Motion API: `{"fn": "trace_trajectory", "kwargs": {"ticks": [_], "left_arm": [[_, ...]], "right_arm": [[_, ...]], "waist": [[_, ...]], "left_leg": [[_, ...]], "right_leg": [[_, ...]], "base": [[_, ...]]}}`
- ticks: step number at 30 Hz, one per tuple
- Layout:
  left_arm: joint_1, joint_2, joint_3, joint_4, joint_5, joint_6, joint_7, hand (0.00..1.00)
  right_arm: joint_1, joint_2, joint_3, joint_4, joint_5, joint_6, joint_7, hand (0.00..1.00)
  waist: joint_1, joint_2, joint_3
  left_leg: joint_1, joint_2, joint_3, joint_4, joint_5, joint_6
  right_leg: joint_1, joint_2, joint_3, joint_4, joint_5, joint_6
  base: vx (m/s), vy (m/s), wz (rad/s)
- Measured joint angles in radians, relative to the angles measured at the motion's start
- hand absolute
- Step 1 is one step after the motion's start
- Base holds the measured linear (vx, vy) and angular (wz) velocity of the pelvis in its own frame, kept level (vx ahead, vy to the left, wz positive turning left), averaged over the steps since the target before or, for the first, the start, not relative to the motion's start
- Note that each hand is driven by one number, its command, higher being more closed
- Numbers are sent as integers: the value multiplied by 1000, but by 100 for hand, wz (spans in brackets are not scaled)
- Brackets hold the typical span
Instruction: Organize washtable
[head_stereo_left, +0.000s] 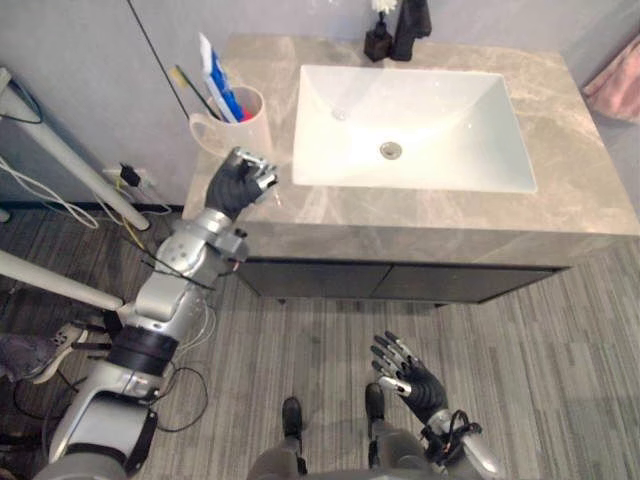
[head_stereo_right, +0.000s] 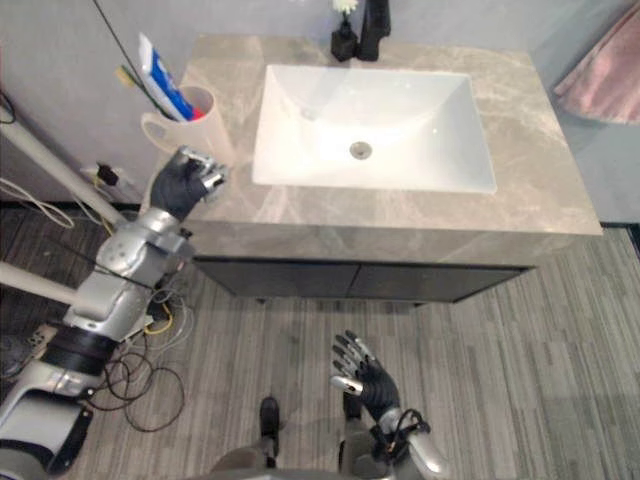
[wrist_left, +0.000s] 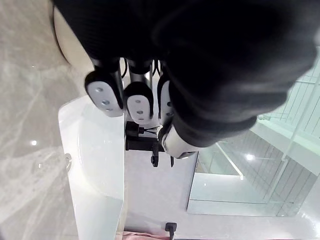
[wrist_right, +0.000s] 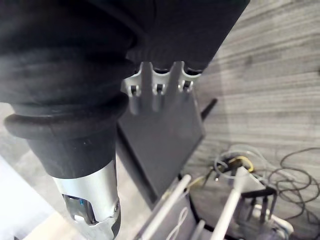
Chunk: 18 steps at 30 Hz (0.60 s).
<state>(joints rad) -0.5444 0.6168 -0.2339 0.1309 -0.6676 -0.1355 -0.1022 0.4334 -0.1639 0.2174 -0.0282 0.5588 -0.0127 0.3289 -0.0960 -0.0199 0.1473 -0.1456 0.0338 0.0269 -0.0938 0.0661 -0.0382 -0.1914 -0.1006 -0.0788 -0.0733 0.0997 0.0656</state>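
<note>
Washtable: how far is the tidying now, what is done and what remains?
Looks done: the cup with toothpaste and toothbrush stands upright at the counter's back left corner, and the sink is empty. In hand: nothing; the left hand, fingers curled, sits just before the cup, and the right hand hangs open above the floor. Left: perhaps nothing; a dark bottle stands by the tap.

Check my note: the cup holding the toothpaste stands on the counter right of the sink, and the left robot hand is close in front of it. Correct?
Wrong side. The cup with the toothpaste stands on the counter left of the sink, as the left eye view shows. The left robot hand is close in front of it.
</note>
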Motion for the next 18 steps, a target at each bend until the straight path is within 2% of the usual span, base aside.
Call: {"fn": "trace_trajectory", "kwargs": {"ticks": [7,18], "left_arm": [[-64,16,-4,38,10,0,3,100],[-66,28,-1,76,11,1,22,100]], "right_arm": [[7,1,-1,-42,0,0,0,0],[7,0,-4,-42,1,-1,0,0]], "waist": [[-1,5,29],[0,3,57]], "left_leg": [[-18,0,0,0,0,0],[-32,1,1,0,-1,-1]], "right_leg": [[-18,2,0,-1,2,-1],[-33,3,0,-2,2,-1]], "base": [[6,-1,-2],[0,0,0]]}}
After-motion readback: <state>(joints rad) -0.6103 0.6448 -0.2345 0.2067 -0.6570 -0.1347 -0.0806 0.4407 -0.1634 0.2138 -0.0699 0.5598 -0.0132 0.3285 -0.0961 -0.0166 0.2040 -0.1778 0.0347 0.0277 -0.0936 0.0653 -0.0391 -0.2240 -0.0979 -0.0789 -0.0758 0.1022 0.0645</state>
